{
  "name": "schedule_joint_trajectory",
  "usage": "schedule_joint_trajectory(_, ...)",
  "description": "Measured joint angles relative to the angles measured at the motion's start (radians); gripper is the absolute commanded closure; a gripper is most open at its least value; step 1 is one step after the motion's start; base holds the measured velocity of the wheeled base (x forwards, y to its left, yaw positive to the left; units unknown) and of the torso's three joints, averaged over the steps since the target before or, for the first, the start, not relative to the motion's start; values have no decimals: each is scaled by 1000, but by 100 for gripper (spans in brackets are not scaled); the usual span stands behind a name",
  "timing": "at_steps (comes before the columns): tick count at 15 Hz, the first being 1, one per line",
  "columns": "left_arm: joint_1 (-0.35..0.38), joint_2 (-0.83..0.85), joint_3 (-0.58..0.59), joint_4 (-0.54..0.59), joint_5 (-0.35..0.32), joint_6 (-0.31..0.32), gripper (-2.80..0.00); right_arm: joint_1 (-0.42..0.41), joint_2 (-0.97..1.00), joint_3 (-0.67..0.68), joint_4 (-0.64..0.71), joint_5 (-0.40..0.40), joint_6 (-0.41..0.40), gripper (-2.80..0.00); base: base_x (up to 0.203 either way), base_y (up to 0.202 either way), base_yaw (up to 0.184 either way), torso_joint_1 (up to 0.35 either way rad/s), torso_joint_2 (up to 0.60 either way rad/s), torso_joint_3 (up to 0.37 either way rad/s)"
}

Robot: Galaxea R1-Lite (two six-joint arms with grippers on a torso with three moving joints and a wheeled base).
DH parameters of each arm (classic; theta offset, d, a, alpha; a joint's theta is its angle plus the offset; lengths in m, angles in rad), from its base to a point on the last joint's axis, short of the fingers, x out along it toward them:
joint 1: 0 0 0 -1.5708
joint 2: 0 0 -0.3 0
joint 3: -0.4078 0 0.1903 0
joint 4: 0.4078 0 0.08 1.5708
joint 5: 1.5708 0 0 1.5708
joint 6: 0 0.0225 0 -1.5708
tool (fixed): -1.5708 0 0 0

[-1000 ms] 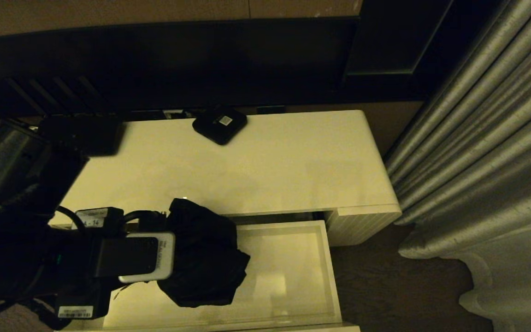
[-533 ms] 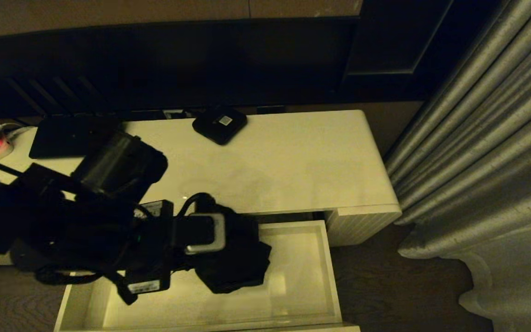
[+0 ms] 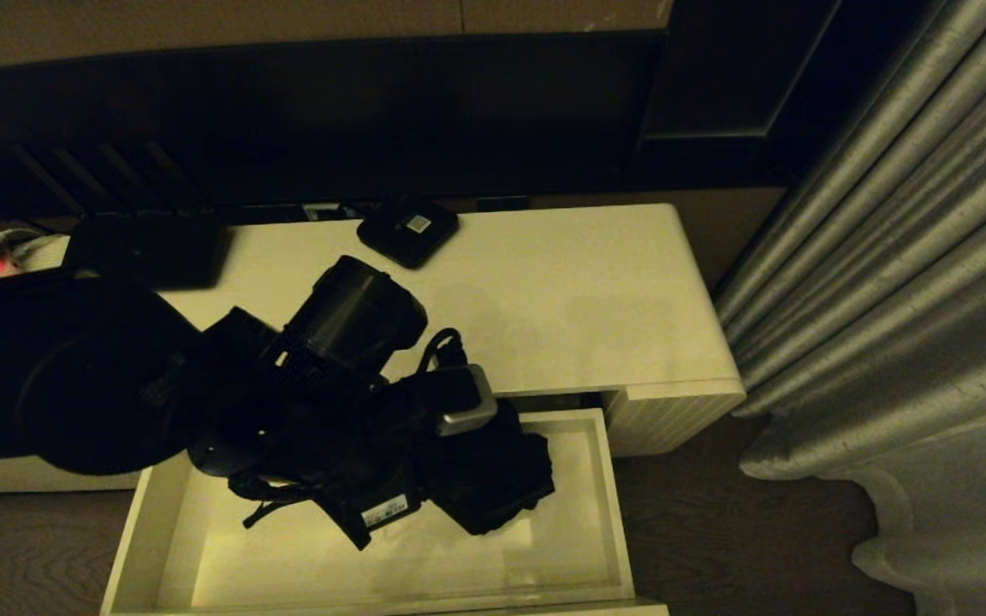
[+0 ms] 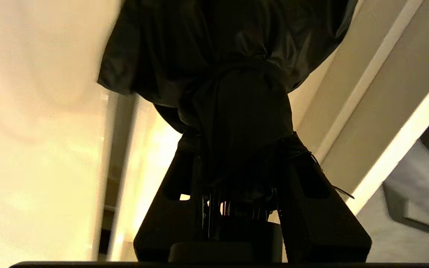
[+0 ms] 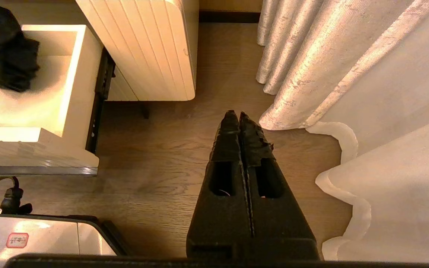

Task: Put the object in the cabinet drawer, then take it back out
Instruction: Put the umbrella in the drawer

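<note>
Black folding umbrella with bunched fabric (image 3: pixel 493 475) hangs over the open cream-white ribbed drawer (image 3: pixel 621 522), clamped in the left gripper (image 4: pixel 237 163).
Placing step, I judge: next, lower to the drawer floor and release; right gripper (image 5: pixel 240 118), fingers together and empty, idles over the floor at far right.

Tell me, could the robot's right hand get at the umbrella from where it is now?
Probably not without a big move. The right hand hangs shut over the floor beside the cabinet, well away from the drawer. The left hand already grips the umbrella over the open drawer, crowding that space.
</note>
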State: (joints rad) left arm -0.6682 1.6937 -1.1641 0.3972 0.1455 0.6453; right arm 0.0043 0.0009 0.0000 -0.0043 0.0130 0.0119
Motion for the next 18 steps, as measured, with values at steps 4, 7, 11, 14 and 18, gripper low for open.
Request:
schedule_joint_trajectory(4, -16, 9, 58, -21, 1, -30, 0, 0, 0, 0, 0, 0, 0, 0, 0, 0, 0, 0, 0, 0)
schedule_joint_trajectory(7, -8, 3, 160, -134, 4, -24, 0, 0, 0, 0, 0, 0, 0, 0, 0, 0, 0, 0, 0, 0)
schedule_joint_trajectory(11, 29, 16, 208, -209, 11, -11, -280, 0, 0, 0, 0, 0, 0, 0, 0, 0, 0, 0, 0, 0)
schedule_joint_trajectory(14, 44, 14, 210, -210, 16, 19, -280, 0, 0, 0, 0, 0, 0, 0, 0, 0, 0, 0, 0, 0)
schedule_joint_trajectory(18, 48, -12, 223, -198, 41, 54, -280, 0, 0, 0, 0, 0, 0, 0, 0, 0, 0, 0, 0, 0)
